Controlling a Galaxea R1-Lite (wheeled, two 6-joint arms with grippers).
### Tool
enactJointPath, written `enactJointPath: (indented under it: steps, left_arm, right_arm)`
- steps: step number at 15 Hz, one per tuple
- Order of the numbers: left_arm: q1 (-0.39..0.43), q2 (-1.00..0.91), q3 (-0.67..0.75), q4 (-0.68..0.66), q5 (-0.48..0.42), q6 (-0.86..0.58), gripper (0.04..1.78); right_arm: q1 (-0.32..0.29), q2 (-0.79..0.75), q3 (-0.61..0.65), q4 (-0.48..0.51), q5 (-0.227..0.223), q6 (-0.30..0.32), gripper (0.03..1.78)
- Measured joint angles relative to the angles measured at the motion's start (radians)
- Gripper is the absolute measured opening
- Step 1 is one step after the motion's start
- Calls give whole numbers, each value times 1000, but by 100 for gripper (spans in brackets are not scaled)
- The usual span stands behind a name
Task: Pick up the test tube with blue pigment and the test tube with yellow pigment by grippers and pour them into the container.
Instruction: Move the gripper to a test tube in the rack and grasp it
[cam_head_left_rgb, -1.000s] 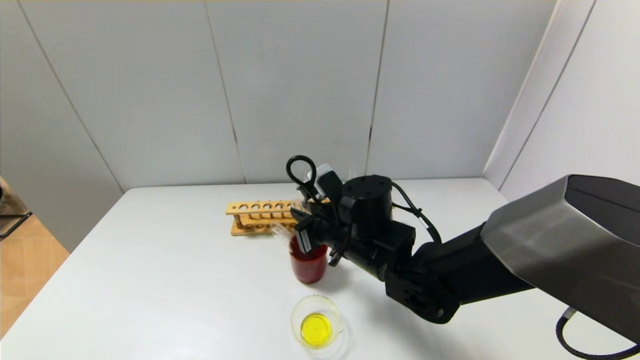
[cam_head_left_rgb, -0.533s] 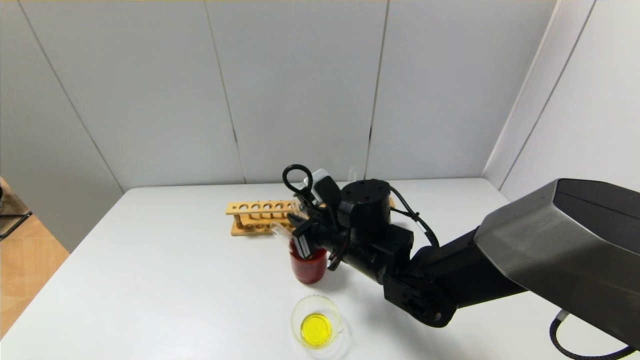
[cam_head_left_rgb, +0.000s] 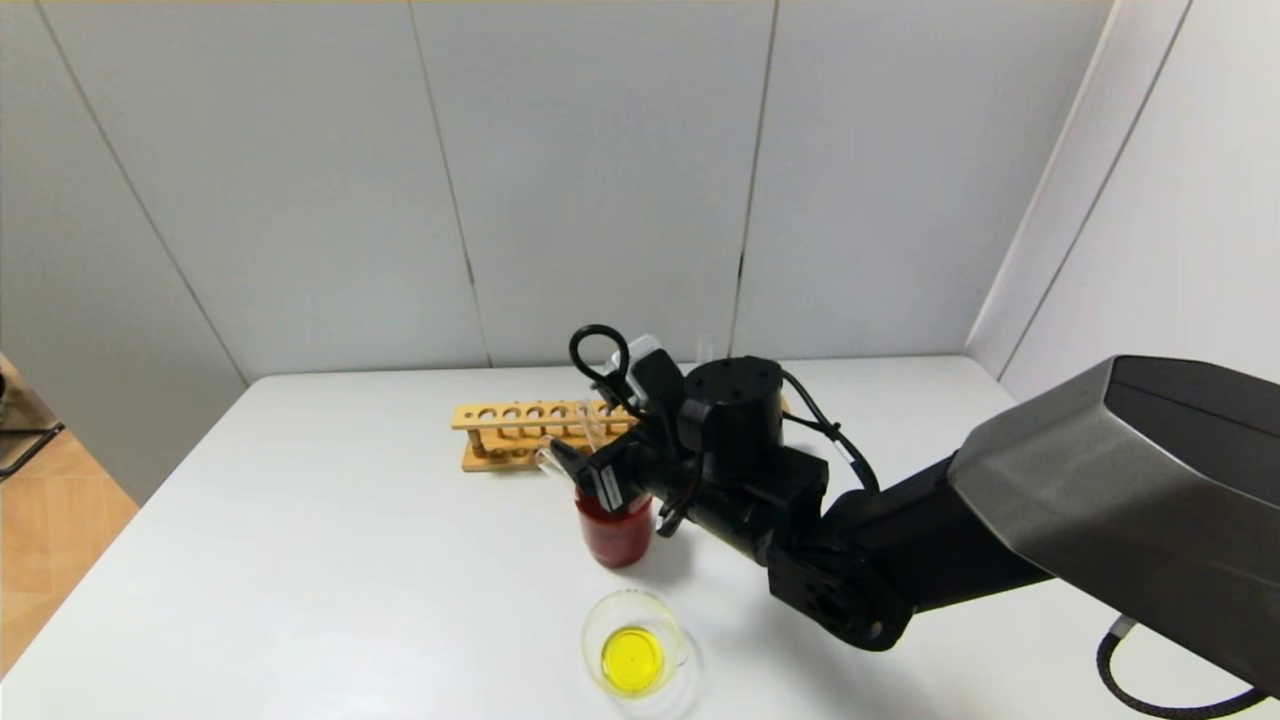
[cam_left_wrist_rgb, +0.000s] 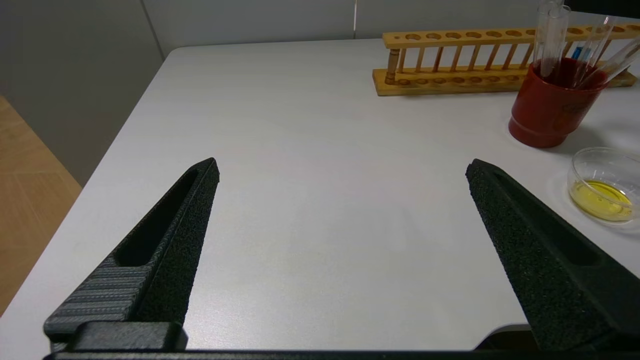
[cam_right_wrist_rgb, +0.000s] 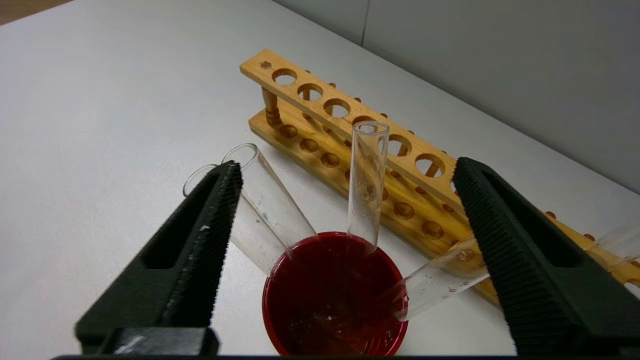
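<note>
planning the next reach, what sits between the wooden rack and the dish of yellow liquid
The red beaker, with empty tubes leaning in it, stands between the wooden rack and the container; clearest in the head view.

Container (cam_head_left_rgb: 640, 645): clear glass, yellow liquid inside
Beaker (cam_head_left_rgb: 614, 532): dark red
Tubes in beaker (cam_right_wrist_rgb: 367, 187): colourless, clear
Rack (cam_head_left_rgb: 510, 432): light honey-brown wood
Table (cam_head_left_rgb: 330, 560): plain white
Right gripper (cam_right_wrist_rgb: 347, 187): black, ribbed pads
Walls (cam_head_left_rgb: 590, 180): pale grey panels

The right gripper (cam_right_wrist_rgb: 345, 187) reached toward frame centre, fingers spread wide; the left gripper (cam_left_wrist_rgb: 342, 167) was held raised, fingers apart.
</note>
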Motion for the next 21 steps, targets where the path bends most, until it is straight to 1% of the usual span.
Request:
enactJointPath:
  steps: [1,3,7,9,11,13,16,18,19,20,21]
  left_arm:
    - [0,0,0,0,0,0,175]
    - [0,0,0,0,0,0,175]
    - [0,0,0,0,0,0,175]
    - [0,0,0,0,0,0,175]
    - [0,0,0,0,0,0,175]
    - [0,0,0,0,0,0,175]
    - [0,0,0,0,0,0,175]
    - [0,0,0,0,0,0,175]
    - [0,0,0,0,0,0,175]
    - [0,0,0,0,0,0,175]
    - [0,0,0,0,0,1,175]
  right_arm:
    - [-3,-3,-6,-9,0,0,167]
    - [-10,-11,-30,-35,-4,3,174]
    - [-44,-39,-92,-45,-13,2,175]
    - [-64,-60,-94,-41,-17,3,175]
    - [-94,-88,-70,-34,-14,13,175]
    - [-129,-121,-7,-41,-13,26,175]
    - [-175,-188,138,-57,-27,85,175]
    - [-195,-220,240,-109,-67,145,175]
    - [-198,-226,292,-158,-98,174,175]
    - [-201,-228,341,-213,-128,190,175]
    - [-204,-228,384,-253,-141,200,175]
